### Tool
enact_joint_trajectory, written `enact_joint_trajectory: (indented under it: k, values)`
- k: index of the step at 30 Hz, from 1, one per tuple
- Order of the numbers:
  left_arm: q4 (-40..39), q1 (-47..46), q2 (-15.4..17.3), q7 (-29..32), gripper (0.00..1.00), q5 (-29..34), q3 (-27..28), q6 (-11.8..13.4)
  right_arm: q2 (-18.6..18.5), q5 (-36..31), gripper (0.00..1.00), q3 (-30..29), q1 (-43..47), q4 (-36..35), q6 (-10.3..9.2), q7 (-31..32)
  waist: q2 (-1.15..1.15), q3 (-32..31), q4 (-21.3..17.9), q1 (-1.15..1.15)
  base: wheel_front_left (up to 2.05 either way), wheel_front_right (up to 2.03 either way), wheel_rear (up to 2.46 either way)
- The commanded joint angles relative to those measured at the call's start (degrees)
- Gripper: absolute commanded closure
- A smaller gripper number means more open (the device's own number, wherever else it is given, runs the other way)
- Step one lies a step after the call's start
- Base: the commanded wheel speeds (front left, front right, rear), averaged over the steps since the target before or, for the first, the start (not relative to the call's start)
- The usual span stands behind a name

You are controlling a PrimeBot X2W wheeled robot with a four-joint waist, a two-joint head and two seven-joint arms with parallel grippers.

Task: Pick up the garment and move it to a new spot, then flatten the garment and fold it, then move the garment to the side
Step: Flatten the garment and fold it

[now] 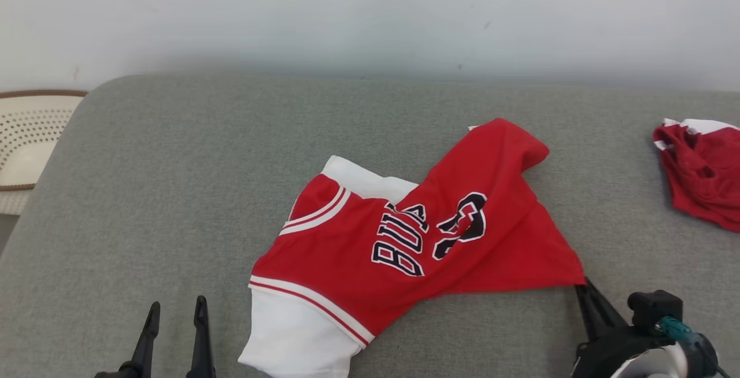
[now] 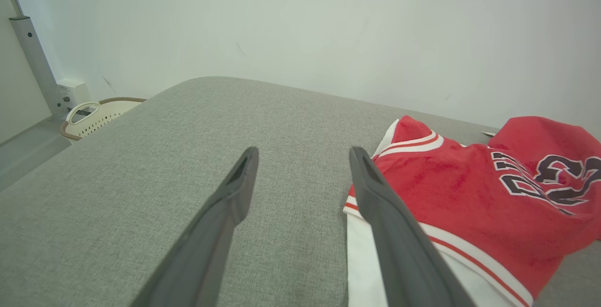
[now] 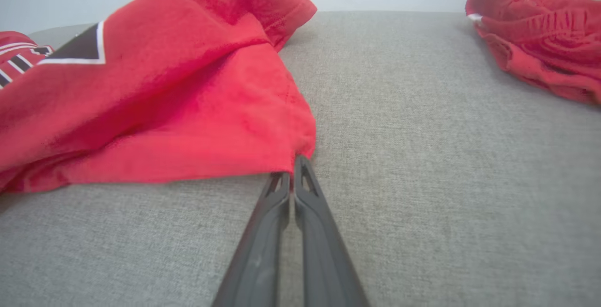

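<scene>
The jersey (image 1: 404, 239) lies crumpled mid-surface (image 1: 173, 193). Its long axis runs from the white sleeve beside the wide-open left pincer (image 1: 177, 304) to the red hem corner, where the right pincer (image 3: 292, 173) is clamped on the cloth.

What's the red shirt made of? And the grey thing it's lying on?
The red jersey looks like soft, matte knit cloth, probably polyester: it drapes and creases, with stitched hems. The grey surface seems covered in coarse woven fabric, matte, with a visible speckled weave; what's underneath can't be told.
</scene>
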Motion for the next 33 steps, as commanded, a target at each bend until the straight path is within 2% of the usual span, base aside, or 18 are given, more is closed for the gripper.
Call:
enact_joint_trajectory:
  k: [1, 11, 20, 21, 22, 33]
  values:
    - [-0.1, 1.0, 0.0, -0.2, 0.00, 0.0, 0.2, 0.2, -0.7, -0.9, 1.00, -0.1, 0.9, -1.0, -0.02, 0.1, 0.00, -0.6, -1.0, 0.00, 0.00, 0.00, 0.00]
    - [0.1, 1.6, 0.0, -0.2, 0.00, -0.5, 0.5, 0.2, -4.1, -0.7, 1.00, -1.4, 8.5, -12.6, -0.02, 5.5, 0.00, -1.9, -3.0, 0.00, 0.00, 0.00, 0.00]
    - [-0.5, 2.3, -0.1, -0.2, 0.00, -0.4, 0.8, 0.4, -4.4, 1.3, 1.00, -1.1, 13.0, -15.7, -0.02, 9.4, 0.00, -2.7, -3.5, 0.00, 0.00, 0.00, 0.00]
    - [-0.5, 2.5, -0.1, -0.2, 0.00, -0.4, 0.8, 0.5, -4.3, 1.3, 0.55, -1.3, 13.0, -16.0, -0.02, 9.5, 0.00, -2.7, -3.6, 0.00, 0.00, 0.00, 0.00]
    - [-0.5, 2.6, -0.1, -0.2, 0.00, -0.3, 1.0, 0.5, -4.1, 1.4, 0.00, -1.6, 13.1, -16.1, -0.03, 9.6, 0.00, -2.8, -3.7, 0.00, 0.00, 0.00, 0.00]
    - [-0.9, 3.5, -0.1, -0.2, 0.00, -0.1, 1.9, 0.5, -3.7, 1.8, 0.00, -2.3, 13.8, -19.1, -0.02, 6.7, 0.00, -3.7, -5.0, 0.00, 0.00, 0.00, 0.00]
